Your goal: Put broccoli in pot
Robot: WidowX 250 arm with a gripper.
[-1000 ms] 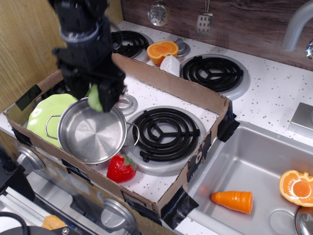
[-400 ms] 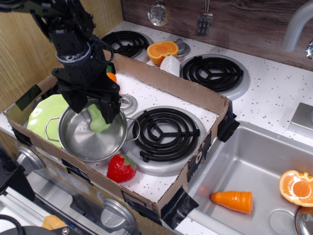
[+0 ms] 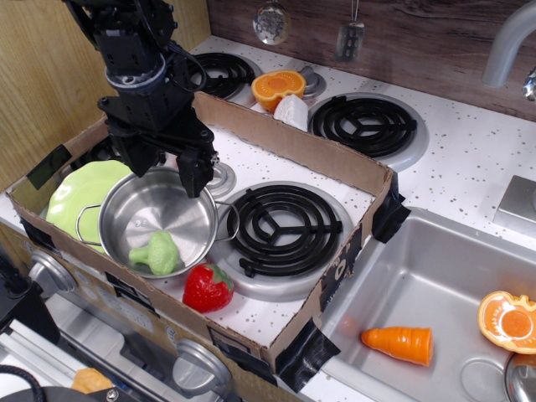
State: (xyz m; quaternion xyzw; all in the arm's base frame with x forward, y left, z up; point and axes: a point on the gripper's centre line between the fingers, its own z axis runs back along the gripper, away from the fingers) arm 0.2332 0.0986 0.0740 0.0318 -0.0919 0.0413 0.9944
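The pale-green broccoli (image 3: 156,254) lies on its side inside the shiny steel pot (image 3: 186,209), near the pot's front rim. The pot sits in the cardboard tray on the stove top. My black gripper (image 3: 167,172) hangs just above the pot's back rim with its jaws open and nothing between them. One finger (image 3: 196,173) points down at the pot's right back edge.
A light-green plate (image 3: 77,197) lies left of the pot, partly under it. A red strawberry (image 3: 207,287) sits just front-right of the pot. The cardboard tray wall (image 3: 293,142) runs behind. Burner coil (image 3: 274,228) to the right. An orange carrot (image 3: 399,342) lies in the sink.
The broccoli has left my gripper and dropped into the pot, ending near its front rim. My gripper has opened and risen slightly above the pot.
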